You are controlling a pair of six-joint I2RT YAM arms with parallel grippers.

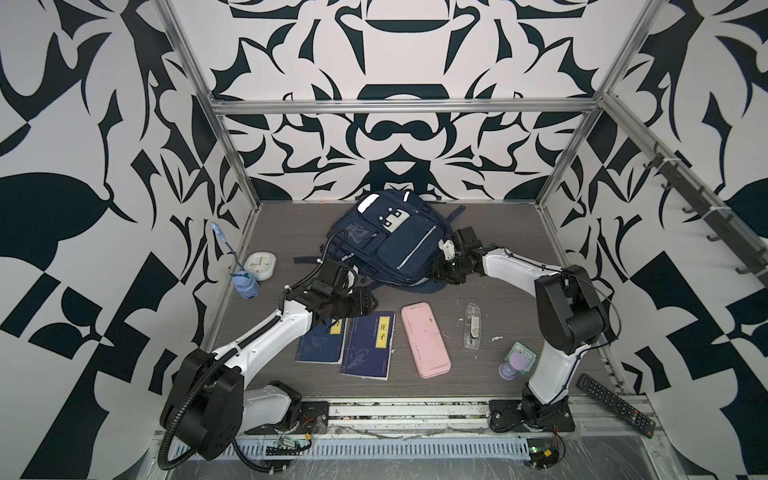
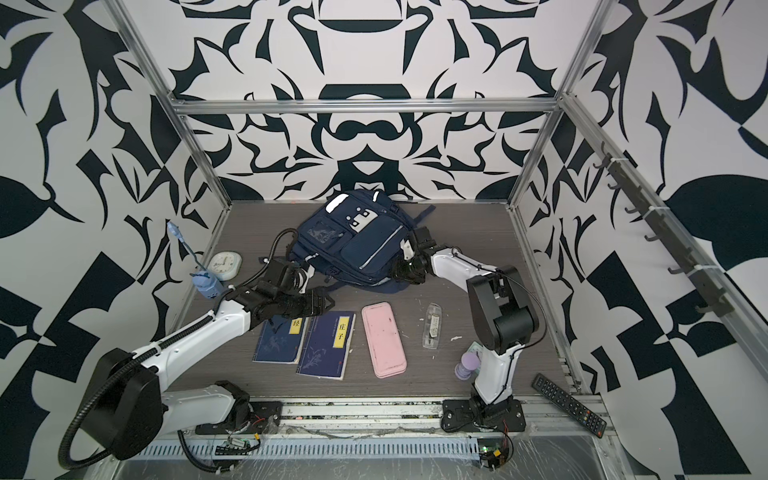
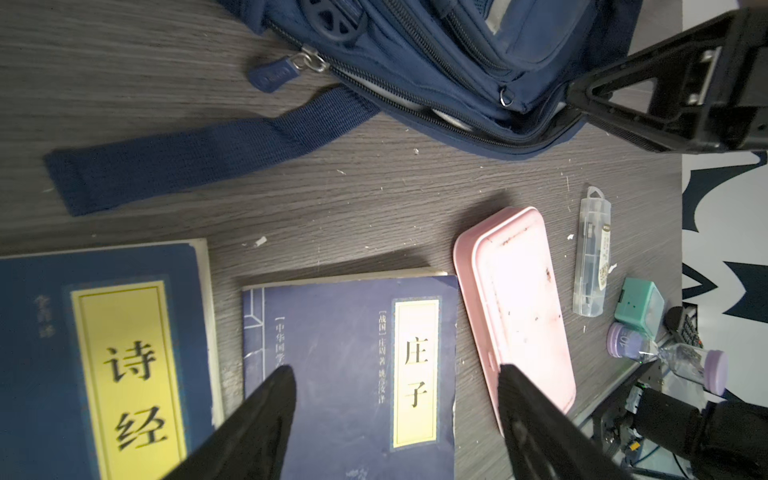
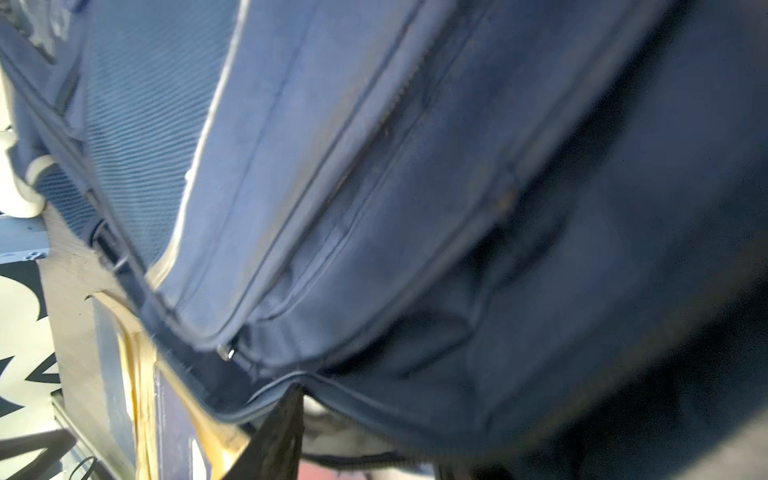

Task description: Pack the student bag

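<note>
The student bag [image 1: 390, 243] [image 2: 359, 245], a navy backpack with white strips, lies at the back middle of the table. Its main zip gapes along the near edge, showing a pale lining [image 3: 451, 118]. My right gripper [image 1: 441, 275] [image 2: 402, 271] is at that edge on the bag's right. One finger [image 4: 284, 419] is tucked under the zip rim and fabric hides the other. My left gripper [image 3: 395, 369] [image 1: 365, 302] hovers open and empty over the blue book [image 3: 345, 374], just in front of the bag.
In front of the bag lie two blue books [image 1: 322, 343] [image 1: 369, 347], a pink pencil case [image 1: 426, 340], a clear plastic case [image 1: 473, 326], a purple hourglass [image 1: 512, 368] and a green box [image 1: 523, 352]. A remote [image 1: 617, 405] is near right, a clock [image 1: 259, 266] far left.
</note>
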